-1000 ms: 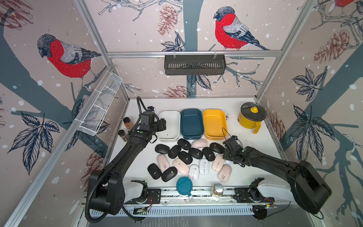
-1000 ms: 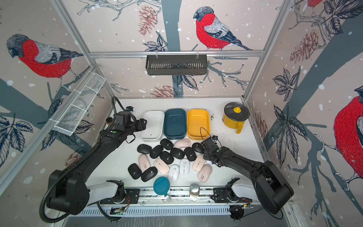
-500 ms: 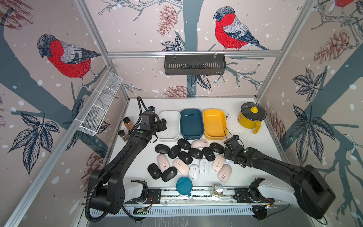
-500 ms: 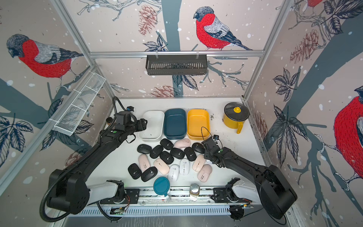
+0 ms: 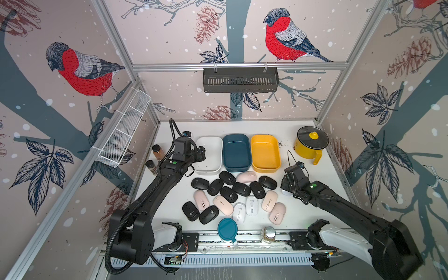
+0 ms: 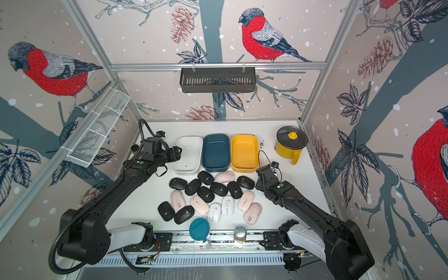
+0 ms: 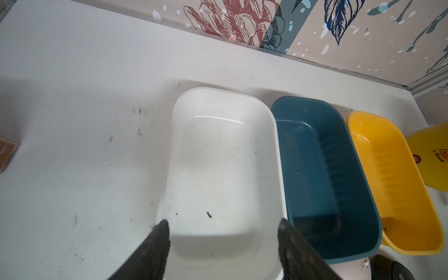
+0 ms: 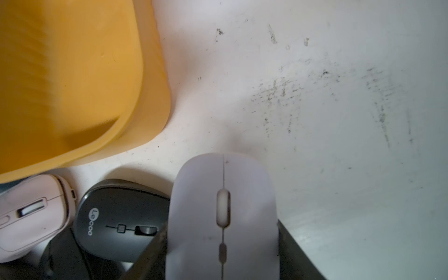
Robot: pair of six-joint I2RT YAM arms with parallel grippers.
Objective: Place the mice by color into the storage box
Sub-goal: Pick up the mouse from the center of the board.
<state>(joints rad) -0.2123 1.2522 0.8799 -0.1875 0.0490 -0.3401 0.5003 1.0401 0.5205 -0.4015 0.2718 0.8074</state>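
Observation:
Black, pink and white mice lie bunched mid-table, among them a black one (image 5: 200,183), a pink one (image 5: 246,176) and a white one (image 5: 252,205). Behind them stand three empty boxes side by side: white (image 5: 211,145), blue (image 5: 236,151) and yellow (image 5: 265,152). At the pile's right edge my right gripper (image 8: 221,224) is shut on a white mouse (image 8: 223,184), its fingers against the mouse's two long sides. In a top view only a sliver of that mouse (image 5: 286,193) shows under the gripper. My left gripper (image 7: 223,225) hangs open and empty over the near end of the white box (image 7: 218,157).
A yellow lidded pot (image 5: 311,145) stands at the back right. Two spice jars (image 5: 157,151) sit by the left wall. A teal lid (image 5: 227,229) and a glass jar (image 5: 268,234) rest at the front rail. A wire basket (image 5: 123,131) hangs on the left wall.
The right gripper's jaws have closed onto the white mouse at the pile's right edge. The left arm has not moved.

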